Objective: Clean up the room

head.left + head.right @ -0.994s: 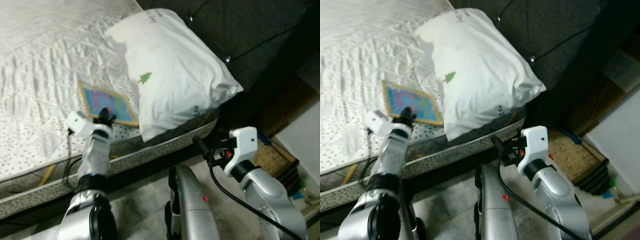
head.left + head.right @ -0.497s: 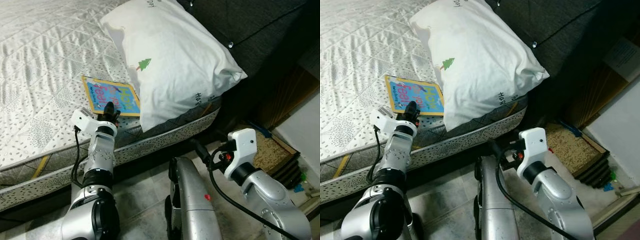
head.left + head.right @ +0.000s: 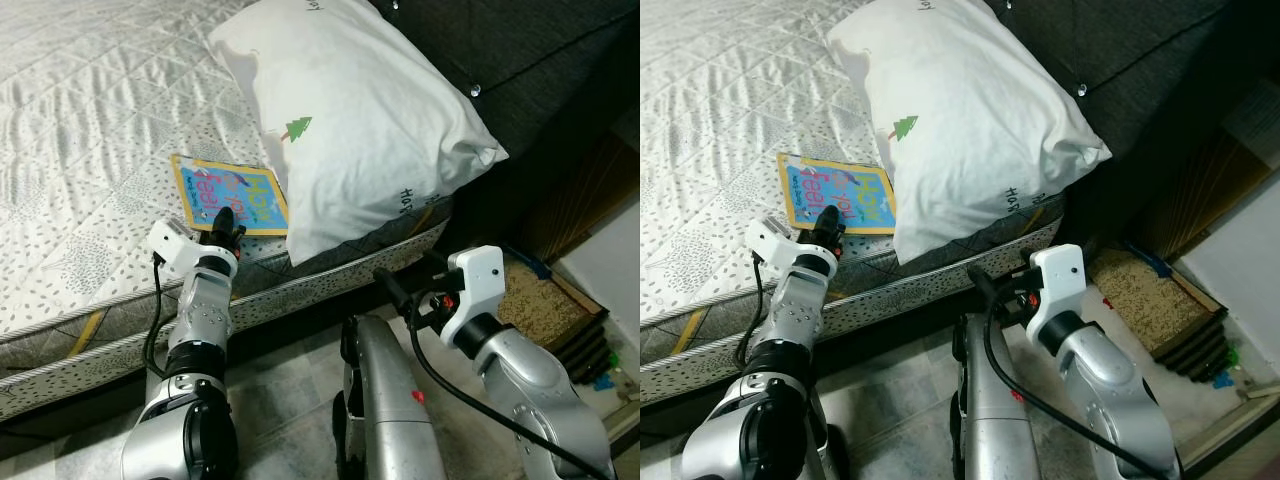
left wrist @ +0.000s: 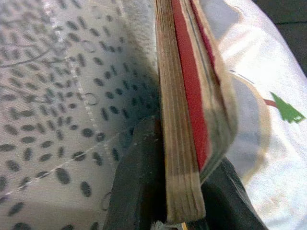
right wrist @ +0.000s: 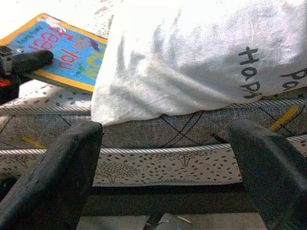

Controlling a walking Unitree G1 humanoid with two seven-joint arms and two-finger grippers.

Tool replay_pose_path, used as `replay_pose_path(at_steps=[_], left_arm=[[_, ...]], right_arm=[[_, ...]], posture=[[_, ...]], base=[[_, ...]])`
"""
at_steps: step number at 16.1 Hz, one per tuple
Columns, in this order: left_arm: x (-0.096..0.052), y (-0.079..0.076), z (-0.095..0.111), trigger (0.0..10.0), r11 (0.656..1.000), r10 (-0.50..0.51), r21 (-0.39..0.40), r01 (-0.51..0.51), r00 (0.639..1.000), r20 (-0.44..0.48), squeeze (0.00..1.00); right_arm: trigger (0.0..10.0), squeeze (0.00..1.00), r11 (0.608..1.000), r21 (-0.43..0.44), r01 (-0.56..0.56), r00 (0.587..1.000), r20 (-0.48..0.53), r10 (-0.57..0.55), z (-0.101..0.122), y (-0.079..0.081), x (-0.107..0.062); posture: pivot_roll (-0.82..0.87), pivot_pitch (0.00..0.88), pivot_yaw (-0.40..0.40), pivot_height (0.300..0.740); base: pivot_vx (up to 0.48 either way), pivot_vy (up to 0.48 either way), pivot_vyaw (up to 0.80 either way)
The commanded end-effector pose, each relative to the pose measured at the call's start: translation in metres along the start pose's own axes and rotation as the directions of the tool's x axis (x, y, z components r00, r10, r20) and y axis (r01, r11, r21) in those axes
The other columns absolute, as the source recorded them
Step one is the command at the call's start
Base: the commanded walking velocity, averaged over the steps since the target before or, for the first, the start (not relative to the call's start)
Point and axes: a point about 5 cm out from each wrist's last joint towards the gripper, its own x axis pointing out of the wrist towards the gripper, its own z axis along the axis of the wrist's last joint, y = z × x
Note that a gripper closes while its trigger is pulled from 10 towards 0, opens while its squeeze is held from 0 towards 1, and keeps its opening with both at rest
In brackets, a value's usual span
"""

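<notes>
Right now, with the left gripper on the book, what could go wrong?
The left gripper pinches the book only at its near edge, so it may pivot or slip out once lifted. Its far corner lies against or under the pillow, which might drag along. The right gripper hangs open in front of the mattress side and could bump it.

One book (image 3: 228,197); one pillow (image 3: 350,120) (white, tree print); one bed (image 3: 80,120); two grippers.
</notes>
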Motion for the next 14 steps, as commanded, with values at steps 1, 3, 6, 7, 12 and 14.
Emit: replay_pose_path(at_steps=[1,3,6,7,12,14], left_arm=[[-0.011,0.013,-0.030,10.0,0.997,0.072,0.047,-0.066,0.986,-0.150,0.00],[-0.015,0.016,-0.033,10.0,0.995,0.094,0.053,-0.087,0.985,-0.147,0.00],[-0.023,0.021,-0.038,10.0,0.994,0.104,0.057,-0.095,0.980,-0.169,0.00],[-0.025,0.021,-0.038,10.0,0.993,0.105,0.070,-0.094,0.978,-0.183,0.00],[-0.031,0.022,-0.029,10.0,0.991,0.107,0.094,-0.091,0.979,-0.173,0.00],[-0.026,0.029,-0.025,10.0,0.989,0.127,0.101,-0.110,0.975,-0.185,0.00]], right_arm=[[10.0,0.00,1.000,-0.009,0.009,1.000,-0.003,-0.009,-0.001,-0.001,0.001],[10.0,0.00,1.000,-0.007,0.015,1.000,-0.002,-0.015,-0.002,-0.002,0.002],[10.0,0.00,1.000,-0.010,0.012,1.000,0.003,-0.012,-0.002,-0.001,0.005],[10.0,0.00,1.000,-0.014,0.013,1.000,0.006,-0.013,-0.001,-0.002,0.006],[10.0,0.00,0.999,-0.022,0.023,1.000,0.008,-0.023,-0.002,-0.004,0.007],[10.0,0.00,0.999,-0.024,0.023,1.000,0.010,-0.023,-0.002,-0.004,0.008]], posture=[[-0.25,0.150,-0.066,0.478],[-0.24,0.149,-0.066,0.478],[-0.24,0.147,-0.070,0.478],[-0.24,0.148,-0.069,0.478],[-0.24,0.147,-0.067,0.478],[-0.24,0.148,-0.070,0.478]], base=[[0.000,0.000,0.00],[0.000,0.000,0.00],[0.000,0.000,0.00],[0.000,0.000,0.00],[0.000,0.000,0.00],[0.000,0.000,0.00]])
